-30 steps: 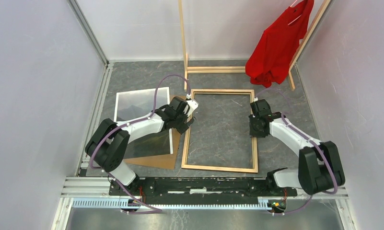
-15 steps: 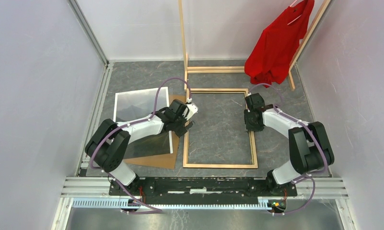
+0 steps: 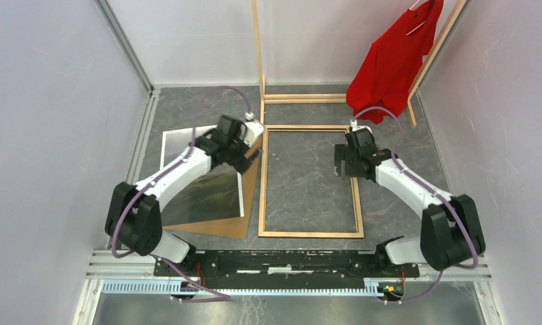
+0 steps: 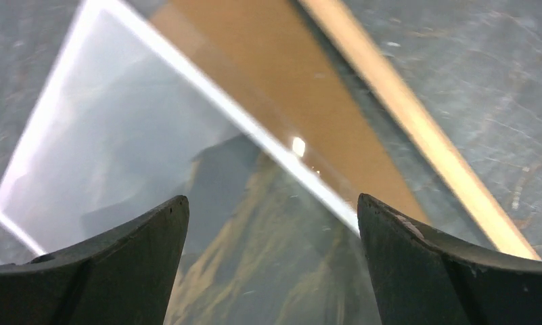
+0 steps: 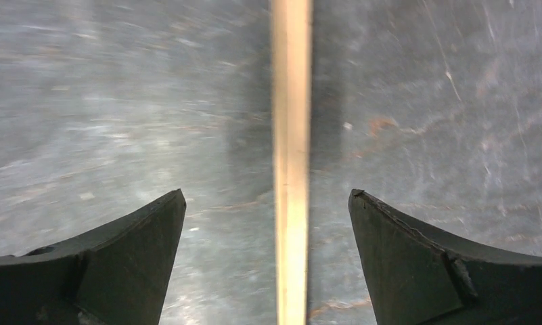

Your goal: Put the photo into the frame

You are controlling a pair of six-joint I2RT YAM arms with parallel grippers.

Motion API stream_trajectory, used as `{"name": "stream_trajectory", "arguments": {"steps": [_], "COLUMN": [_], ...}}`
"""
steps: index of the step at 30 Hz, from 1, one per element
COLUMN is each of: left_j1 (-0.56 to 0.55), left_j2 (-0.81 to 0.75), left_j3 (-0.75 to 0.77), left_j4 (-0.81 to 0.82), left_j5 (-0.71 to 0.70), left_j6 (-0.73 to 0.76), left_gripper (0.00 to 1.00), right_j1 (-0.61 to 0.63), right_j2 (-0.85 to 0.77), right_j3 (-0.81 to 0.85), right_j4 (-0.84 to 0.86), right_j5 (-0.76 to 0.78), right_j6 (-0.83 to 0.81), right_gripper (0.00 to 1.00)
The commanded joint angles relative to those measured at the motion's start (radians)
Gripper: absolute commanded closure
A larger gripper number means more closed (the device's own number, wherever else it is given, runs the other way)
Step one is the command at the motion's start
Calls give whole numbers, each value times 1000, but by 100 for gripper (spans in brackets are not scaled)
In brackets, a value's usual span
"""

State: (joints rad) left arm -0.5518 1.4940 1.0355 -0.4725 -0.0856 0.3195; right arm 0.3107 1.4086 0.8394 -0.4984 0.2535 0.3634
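Hovering: left tool (image 4: pixel 271 203) wide open, empty, over photo (image 4: pixel 119 149) | right tool (image 5: pixel 266 196) wide open, empty, above frame (image 5: pixel 291 101) rail

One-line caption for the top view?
Left gripper open over the photo, right gripper open over the frame, which lies empty.

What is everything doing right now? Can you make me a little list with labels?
Photo: lying picture-side up on the cardboard, left of the frame, not in it yet
Frame: flat on the table, wood side up, nothing inside
Left pincer: open, over the photo's right edge
Right pincer: open, over the frame's right rail
Shirt: red, hanging at the back right
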Motion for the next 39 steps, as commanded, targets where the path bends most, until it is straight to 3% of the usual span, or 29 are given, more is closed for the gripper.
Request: {"name": "stream_trajectory", "arguments": {"steps": [1, 7, 11, 16, 20, 26, 39], "left_j1": [199, 535, 767, 929, 1002, 1085, 1102], "left_j2": [-72, -65, -22, 34, 68, 120, 161], "left_j3": [98, 105, 116, 82, 48, 23, -2], "left_j4": [-118, -148, -150, -62, 16, 84, 126], "left_j5": [112, 89, 89, 1, -53, -65, -52], "left_j6": [79, 162, 188, 216, 227, 256, 259], "left_gripper": [0, 0, 0, 0, 0, 0, 0], "right_j1": [97, 295, 434, 561, 596, 626, 630], "right_j2": [-93, -2, 184, 461, 608, 653, 746], "right_j3": [51, 200, 352, 605, 725, 694, 747], "right_j4": [95, 221, 288, 278, 220, 218, 125], "right_j5": [-42, -175, -286, -323, -300, -241, -154], "right_j6": [30, 100, 167, 206, 283, 376, 419], "right_gripper": [2, 2, 2, 2, 4, 2, 2]}}
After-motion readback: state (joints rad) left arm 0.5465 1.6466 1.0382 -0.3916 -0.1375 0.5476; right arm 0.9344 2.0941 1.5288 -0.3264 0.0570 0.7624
